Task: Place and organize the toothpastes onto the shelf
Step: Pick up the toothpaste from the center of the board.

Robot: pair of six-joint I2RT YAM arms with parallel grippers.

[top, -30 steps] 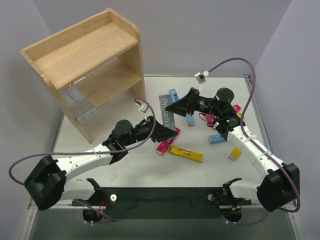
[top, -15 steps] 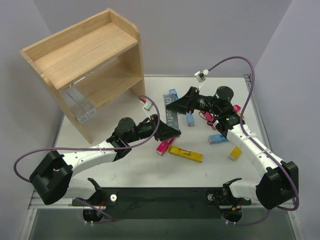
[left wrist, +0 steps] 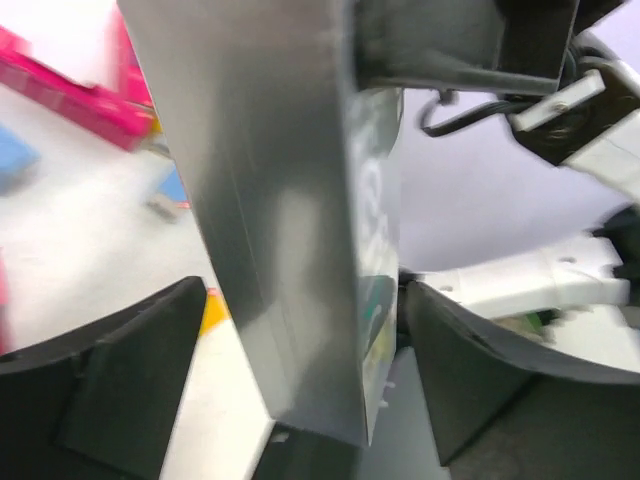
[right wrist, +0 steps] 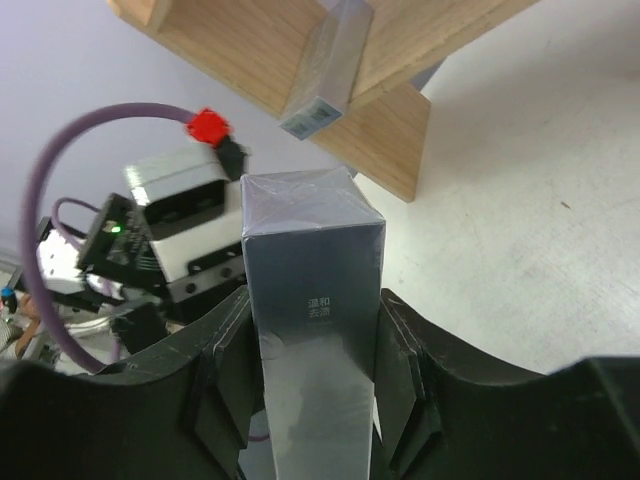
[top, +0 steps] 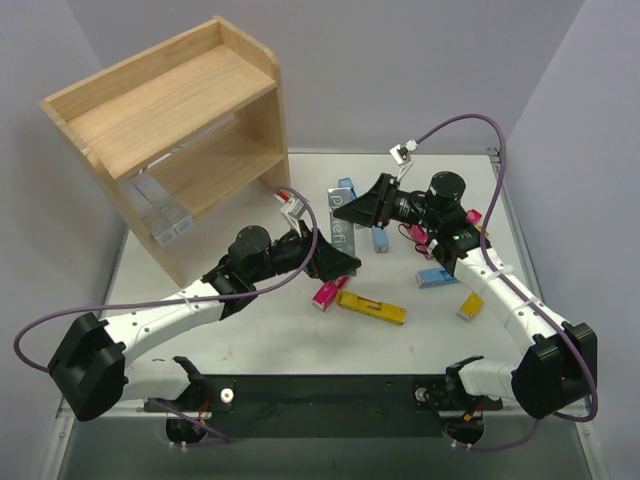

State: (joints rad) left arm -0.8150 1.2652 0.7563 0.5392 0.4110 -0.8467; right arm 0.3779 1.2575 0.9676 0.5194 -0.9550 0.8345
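Note:
A silver-grey toothpaste carton [top: 341, 224] hangs above the table between my two grippers. My right gripper [top: 360, 211] is shut on its far end, and in the right wrist view both pads press the carton [right wrist: 311, 262] sides. My left gripper [top: 338, 262] is open around the near end; its wrist view shows gaps on both sides of the carton [left wrist: 280, 200]. The wooden shelf [top: 170, 110] stands at the back left. Two silver-grey cartons [top: 160, 212] lie on its lower tier, one of them [right wrist: 329, 68] visible in the right wrist view.
Loose cartons lie on the table under and right of the arms: a magenta one [top: 328, 293], a yellow one [top: 371, 307], a light blue one [top: 432, 277], another yellow [top: 470, 306], and blue ones [top: 381, 238] further back. Cables loop over both arms.
My left gripper has opened off the silver-grey carton while my right gripper has closed on it. The left arm has shifted slightly.

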